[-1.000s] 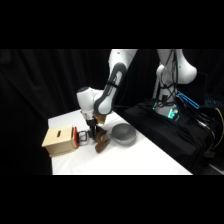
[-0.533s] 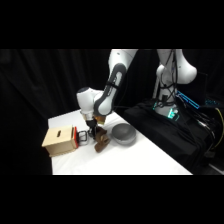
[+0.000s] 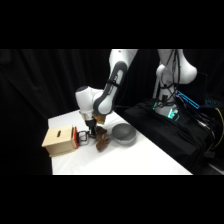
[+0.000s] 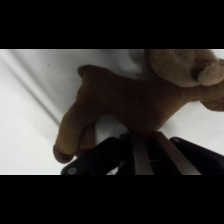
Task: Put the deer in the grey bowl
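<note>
Deer (image 4: 131, 102): brown soft toy, on the white table (image 3: 130, 160) between the tan box (image 3: 59, 141) and the grey bowl (image 3: 123, 134), close to both. In the side view its long axis runs roughly from 12 to 6 o'clock, upper end under the gripper (image 3: 93, 131). In the wrist view the body stretches from 8 o'clock (a leg, low left) to 2 o'clock (the lighter head end, upper right).

Gripper: right at the deer's chest; the two fingers (image 4: 141, 150) stand narrowly apart against the body at 6 o'clock in the wrist view. Whether they already pinch the plush cannot be told.

Step in hand, as judged: the grasp of the deer; lift and carry not yet done.

Next move calls for: a firm pinch on the body, a lift clear of the table, then travel toward 3 o'clock in the side view, over the bowl's rim.

Bowl: upright, nothing seen in it.
</note>
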Motion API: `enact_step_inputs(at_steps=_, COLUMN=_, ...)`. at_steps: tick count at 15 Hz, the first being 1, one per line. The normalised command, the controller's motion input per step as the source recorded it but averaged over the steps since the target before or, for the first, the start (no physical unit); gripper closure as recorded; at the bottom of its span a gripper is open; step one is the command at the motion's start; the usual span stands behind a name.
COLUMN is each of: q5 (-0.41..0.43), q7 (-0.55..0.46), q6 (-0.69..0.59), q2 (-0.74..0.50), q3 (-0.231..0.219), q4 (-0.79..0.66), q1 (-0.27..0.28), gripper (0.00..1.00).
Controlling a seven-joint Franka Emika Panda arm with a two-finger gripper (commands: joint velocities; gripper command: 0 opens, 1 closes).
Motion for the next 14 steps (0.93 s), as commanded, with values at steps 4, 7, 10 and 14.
enact_step_inputs(at_steps=4, q5=-0.203, q7=0.13, q6=-0.31, q2=-0.61, q3=-0.147, q4=-0.32, q1=0.229, gripper=0.94)
enact_step_inputs(at_steps=7, q5=-0.335, q7=0.21, q6=-0.36, q2=-0.68, q3=-0.136, q4=-0.34, q1=0.217, gripper=0.94)
enact_step_inputs(at_steps=10, q5=-0.313, q7=0.19, q6=-0.27, q2=-0.57, q3=-0.039, q4=-0.34, q1=0.133, gripper=0.94)
enact_step_inputs(at_steps=14, q5=-0.199, q7=0.14, q6=-0.05, q2=-0.46, q3=0.065, q4=-0.41, q1=0.048, gripper=0.94)
